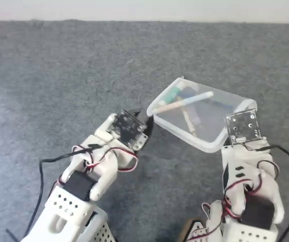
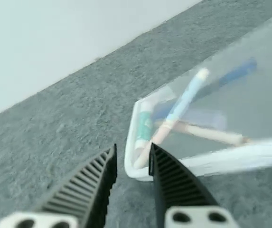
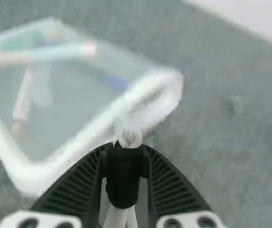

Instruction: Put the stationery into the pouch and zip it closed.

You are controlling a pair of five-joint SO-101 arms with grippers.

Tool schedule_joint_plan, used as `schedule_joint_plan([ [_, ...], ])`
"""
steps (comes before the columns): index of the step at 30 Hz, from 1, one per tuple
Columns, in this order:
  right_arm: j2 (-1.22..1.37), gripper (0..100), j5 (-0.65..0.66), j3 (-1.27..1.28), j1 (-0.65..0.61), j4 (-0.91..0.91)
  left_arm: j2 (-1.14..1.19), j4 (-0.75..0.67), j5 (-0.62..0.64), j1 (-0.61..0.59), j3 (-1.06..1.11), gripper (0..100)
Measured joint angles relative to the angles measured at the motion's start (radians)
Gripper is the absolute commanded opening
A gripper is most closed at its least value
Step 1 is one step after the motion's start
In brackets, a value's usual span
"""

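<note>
**Zipping stage: stationery is in, the pull is held**

The clear pouch (image 1: 205, 126) lies on the grey counter (image 1: 58, 65) between the two arms, with the stationery (image 1: 184, 101) already inside it: several pens and a teal-capped piece, crossed over one another; nothing loose shows on the counter, so loading looks done and closing is the step in hand.

The right tool (image 3: 125, 149) is clamped on the zip pull (image 3: 122, 175), a dark tab with a small white slider just past its tips, at the pouch's thick white rim near the corner on that arm's side; how much of the zip is already shut I cannot tell.

The left tool (image 2: 132, 149) sits at the opposite corner, tips narrowly apart with bare counter showing between them, and the corner just beyond them; it appears to grip nothing.

Next, I judge, the left tool should close on that corner to anchor the pouch; then the right can draw the pull along the rim, low and straight; unanchored, the light pouch will likely slide along with the pull.
</note>
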Motion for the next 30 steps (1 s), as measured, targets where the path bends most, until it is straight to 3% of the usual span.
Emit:
schedule_joint_plan([
  [5,0.0,0.8,-0.063,-0.054,-0.043,0.0,0.0,0.0,0.054,-0.069,0.0,11],
  [14,0.0,0.8,-0.158,-0.058,-0.193,-0.072,-0.015,0.008,0.069,-0.084,0.0,11],
  [23,0.0,0.8,-0.221,-0.058,-0.265,-0.103,-0.353,0.242,0.153,-0.084,-0.002,20],
  [30,0.0,0.8,-0.222,-0.058,-0.269,-0.132,-0.588,0.282,0.16,-0.083,-0.002,20],
])
